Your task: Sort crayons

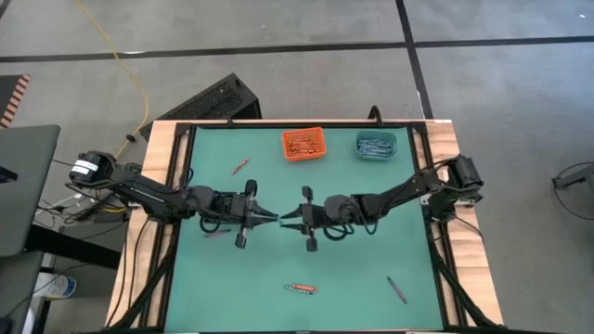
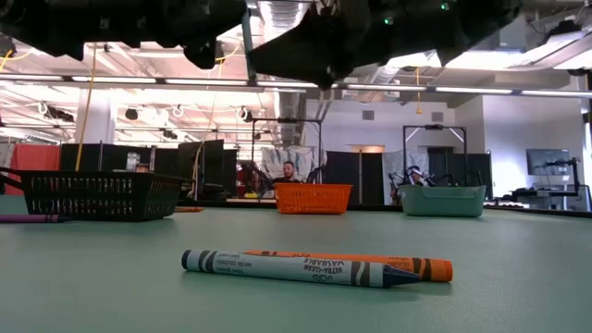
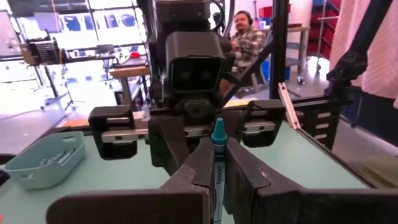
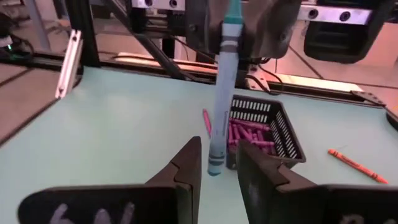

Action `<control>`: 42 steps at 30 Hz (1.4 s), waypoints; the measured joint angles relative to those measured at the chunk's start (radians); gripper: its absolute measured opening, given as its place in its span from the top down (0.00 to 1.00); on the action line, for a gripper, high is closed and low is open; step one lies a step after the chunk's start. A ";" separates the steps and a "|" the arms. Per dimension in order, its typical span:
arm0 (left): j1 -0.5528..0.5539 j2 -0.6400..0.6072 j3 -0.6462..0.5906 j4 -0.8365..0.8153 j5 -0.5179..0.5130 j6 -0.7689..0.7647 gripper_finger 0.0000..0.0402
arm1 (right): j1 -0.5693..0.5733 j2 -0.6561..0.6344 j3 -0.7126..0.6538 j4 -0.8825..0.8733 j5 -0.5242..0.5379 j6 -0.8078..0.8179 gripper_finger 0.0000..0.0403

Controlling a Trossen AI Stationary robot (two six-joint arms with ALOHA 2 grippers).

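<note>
- Your two arms meet over the middle of the green table (image 1: pixel 362 269), reaching in from either side, fingertips almost nose to nose.
- Your left gripper (image 1: pixel 271 219) is clamped on a blue-teal crayon (image 3: pixel 218 163), whose pointed tip sticks up.
- Your right gripper (image 1: pixel 286 220) has its fingers apart, with the free end of that crayon between them. From its wrist view, you cannot tell for sure whether either finger touches the crayon.
- Below your left arm, a black bin (image 4: pixel 283 134) holds purple-pink crayons (image 4: pixel 249 132). One pink stick lies just outside its wall.
- At the far edge, an orange bin (image 1: pixel 303 144) and a teal bin (image 1: pixel 376 145) sit side by side, slightly apart.
- Loose crayons: an orange-red one (image 1: pixel 242 166) near the far left, a blue and orange pair (image 1: pixel 301 289) touching near the front edge, and a dark one (image 1: pixel 397 290) at front right.
- Open mat lies between the grippers and the front edge. A black frame rail and a wooden border run along each side.
</note>
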State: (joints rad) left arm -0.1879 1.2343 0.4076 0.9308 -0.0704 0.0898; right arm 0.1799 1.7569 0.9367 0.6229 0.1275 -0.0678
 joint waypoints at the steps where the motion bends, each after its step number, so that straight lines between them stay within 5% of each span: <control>1: 0.000 0.000 0.000 -0.001 -0.002 0.001 0.98 | 0.001 0.000 0.002 -0.007 0.000 -0.012 0.76; 23: 0.011 0.167 0.004 0.209 -0.050 0.071 0.98 | -0.010 -0.009 0.009 0.014 0.008 -0.115 0.77; 32: 0.011 0.160 0.004 0.209 -0.047 0.045 0.98 | -0.011 -0.024 0.008 -0.031 0.009 -0.146 0.95; 42: 0.019 0.138 0.003 0.107 -0.067 -0.009 0.76 | -0.023 -0.216 0.008 -0.397 0.010 -0.154 0.98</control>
State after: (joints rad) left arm -0.1691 1.3724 0.4110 1.0381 -0.1375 0.0803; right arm 0.1568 1.5409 0.9451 0.2261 0.1371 -0.2218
